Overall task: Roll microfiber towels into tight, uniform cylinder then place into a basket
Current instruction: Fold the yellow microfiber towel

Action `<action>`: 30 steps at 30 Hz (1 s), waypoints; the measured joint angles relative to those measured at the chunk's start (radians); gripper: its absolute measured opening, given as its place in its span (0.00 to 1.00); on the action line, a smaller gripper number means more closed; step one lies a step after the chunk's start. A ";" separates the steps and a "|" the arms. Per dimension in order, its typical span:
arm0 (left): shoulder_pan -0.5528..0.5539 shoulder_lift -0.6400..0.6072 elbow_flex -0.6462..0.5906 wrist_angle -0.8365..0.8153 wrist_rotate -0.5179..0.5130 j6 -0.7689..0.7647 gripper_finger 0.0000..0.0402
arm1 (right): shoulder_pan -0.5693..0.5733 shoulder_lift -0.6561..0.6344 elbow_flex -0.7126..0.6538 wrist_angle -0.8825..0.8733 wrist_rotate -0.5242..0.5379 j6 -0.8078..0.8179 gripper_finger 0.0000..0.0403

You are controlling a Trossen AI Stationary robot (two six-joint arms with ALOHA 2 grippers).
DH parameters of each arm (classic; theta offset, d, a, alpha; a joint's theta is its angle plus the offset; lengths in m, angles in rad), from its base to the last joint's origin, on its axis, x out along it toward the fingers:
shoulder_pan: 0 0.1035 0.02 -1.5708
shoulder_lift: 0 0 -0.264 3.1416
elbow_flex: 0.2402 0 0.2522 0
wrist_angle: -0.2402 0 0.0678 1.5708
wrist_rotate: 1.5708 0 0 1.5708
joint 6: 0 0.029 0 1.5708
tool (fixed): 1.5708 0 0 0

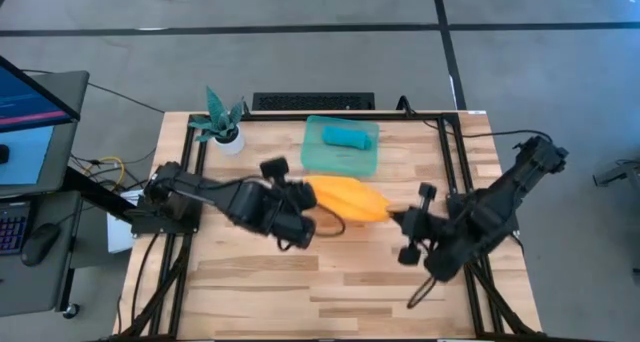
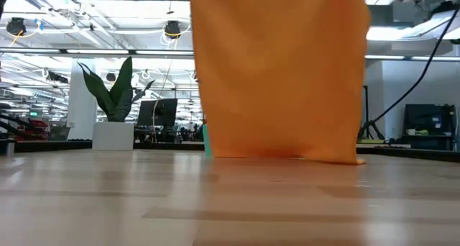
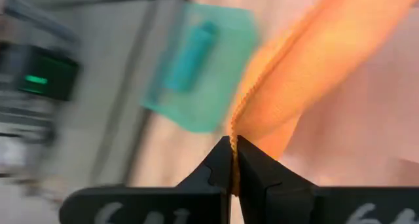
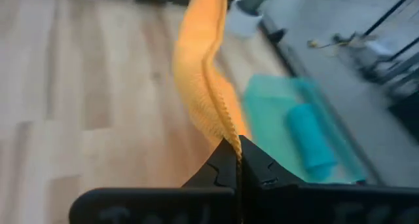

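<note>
The orange microfiber towel (image 1: 350,197) hangs stretched between my two grippers above the middle of the table. In the low view it is a broad curtain (image 2: 280,73) whose lower edge (image 2: 287,157) reaches down to the tabletop. My left gripper (image 1: 313,194) is shut on its left end and my right gripper (image 1: 394,218) on its right end. The turquoise towel (image 1: 347,136), rolled into a cylinder, lies in the teal-green basket (image 1: 318,160) at the table's far side. My left gripper pinches the orange towel's stitched edge (image 3: 234,135) between its two shut fingers, slanting down from the table's left. The cloth runs away from the fingers toward the other gripper and hangs below. My right gripper pinches the towel's stitched edge (image 4: 229,129) at the opposite end between its two shut fingers, slanting down from the table's right. The cloth (image 4: 196,54) stretches off toward the left arm in a loose fold and hangs below.
A small white pot with a teal plant (image 1: 224,130) stands at the far left corner. A keyboard (image 1: 312,101) lies beyond the far edge. Bare wood (image 1: 330,282) lies between the towel and the near edge. A desk with a monitor (image 1: 30,112) stands left of the table.
</note>
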 joint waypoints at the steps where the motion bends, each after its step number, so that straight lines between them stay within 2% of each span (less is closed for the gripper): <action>1: -0.022 0.006 0.000 0.000 0.032 -0.032 0.00 | 0.019 0.013 -0.016 0.020 -0.009 0.034 0.03; 3: -0.069 0.016 -0.004 0.002 0.071 -0.074 0.00 | 0.053 0.051 -0.046 0.036 -0.026 0.087 0.02; 8: -0.169 0.030 -0.064 0.008 0.076 -0.182 0.00 | 0.125 0.178 -0.059 0.047 -0.040 0.238 0.02; 10: -0.198 0.030 -0.105 0.020 0.080 -0.258 0.00 | 0.142 0.235 -0.059 0.066 -0.075 0.280 0.03; 16: -0.276 0.031 -0.243 0.069 0.088 -0.419 0.00 | 0.158 0.374 -0.058 0.207 -0.184 0.298 0.02; 20: -0.313 0.031 -0.345 0.191 0.140 -0.487 0.00 | 0.156 0.434 -0.058 0.275 -0.253 0.298 0.01; 26: -0.375 0.029 -0.532 0.417 0.187 -0.576 0.00 | 0.159 0.477 -0.058 0.330 -0.280 0.298 0.04; 30: -0.395 0.030 -0.658 0.553 0.200 -0.657 0.00 | 0.157 0.480 -0.058 0.361 -0.310 0.293 0.02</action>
